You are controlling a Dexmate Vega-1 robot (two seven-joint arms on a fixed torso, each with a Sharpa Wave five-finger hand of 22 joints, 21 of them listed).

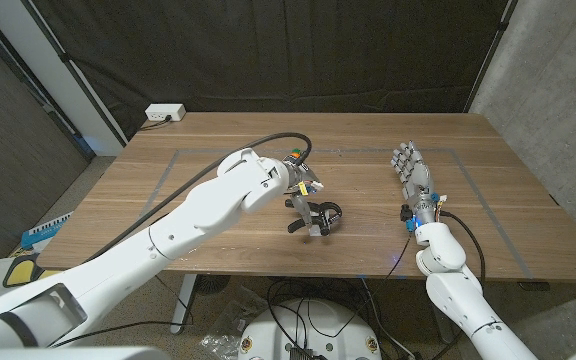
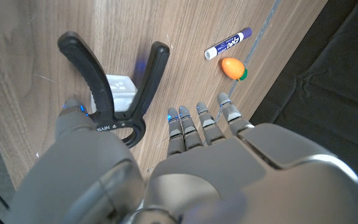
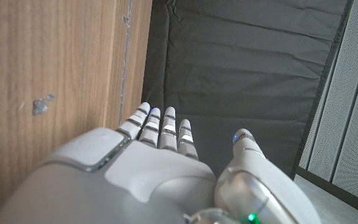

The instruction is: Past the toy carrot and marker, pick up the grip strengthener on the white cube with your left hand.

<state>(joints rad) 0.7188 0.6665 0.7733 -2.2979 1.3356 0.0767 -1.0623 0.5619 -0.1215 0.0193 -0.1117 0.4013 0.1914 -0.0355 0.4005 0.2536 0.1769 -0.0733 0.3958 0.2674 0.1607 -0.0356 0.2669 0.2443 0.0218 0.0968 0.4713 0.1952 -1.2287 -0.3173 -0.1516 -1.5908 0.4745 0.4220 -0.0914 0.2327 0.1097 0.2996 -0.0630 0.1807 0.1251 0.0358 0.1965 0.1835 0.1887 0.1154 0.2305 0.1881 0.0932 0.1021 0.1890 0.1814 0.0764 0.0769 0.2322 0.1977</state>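
While the left hand (image 2: 185, 162) hovers just above the grip strengthener (image 2: 114, 81), fingers straight and apart, holding nothing, the strengthener rests on the white cube (image 2: 120, 90) at table centre. Toy carrot (image 2: 234, 67) & marker (image 2: 227, 43) lie just beyond. Risk: thumb knocks a handle, tool slides off cube before fingers wrap. Right hand (image 1: 413, 175) waits at right, fingers apart, holding nothing.

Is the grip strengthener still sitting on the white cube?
Yes. In the left wrist view the grip strengthener straddles the white cube, handles spread; the left hand is beside it, thumb touching, not yet gripping.
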